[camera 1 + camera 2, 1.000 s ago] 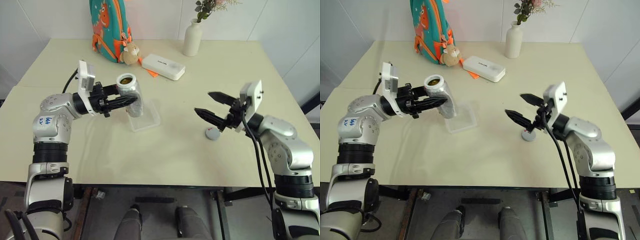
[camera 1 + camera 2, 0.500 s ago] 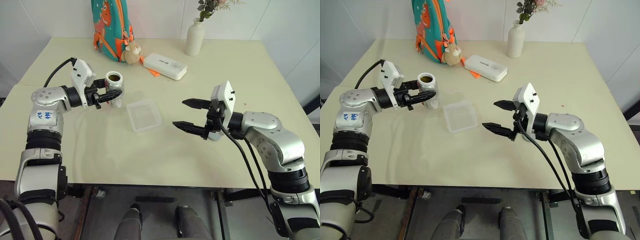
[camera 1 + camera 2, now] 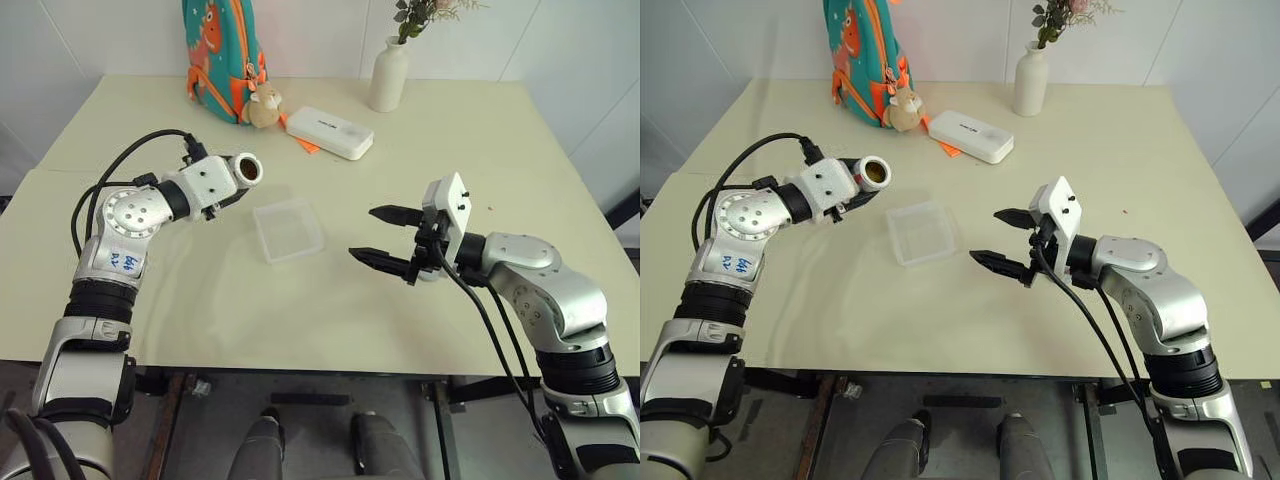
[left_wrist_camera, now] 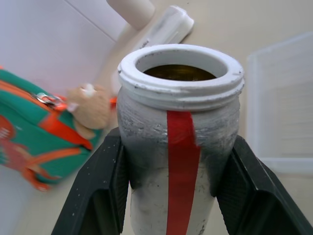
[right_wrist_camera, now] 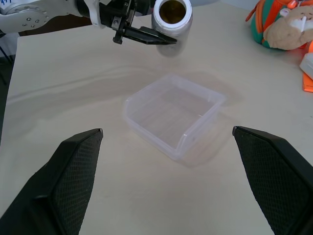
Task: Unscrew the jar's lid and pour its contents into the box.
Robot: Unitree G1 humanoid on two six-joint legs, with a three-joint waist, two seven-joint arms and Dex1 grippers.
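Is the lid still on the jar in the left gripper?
No: the left wrist view shows the jar held between the left gripper's fingers with its mouth open and brown contents visible inside.

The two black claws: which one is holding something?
The left claw. Its fingers are clamped on the silvery-grey jar with the red stripe, whose lid is off. The right claw is spread wide open with nothing between its fingers.

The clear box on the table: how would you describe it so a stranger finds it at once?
On the cream table, look near the middle, between the robot's two arms. The box lies there, shallow, square, clear and empty, unlike the white oblong case farther back.
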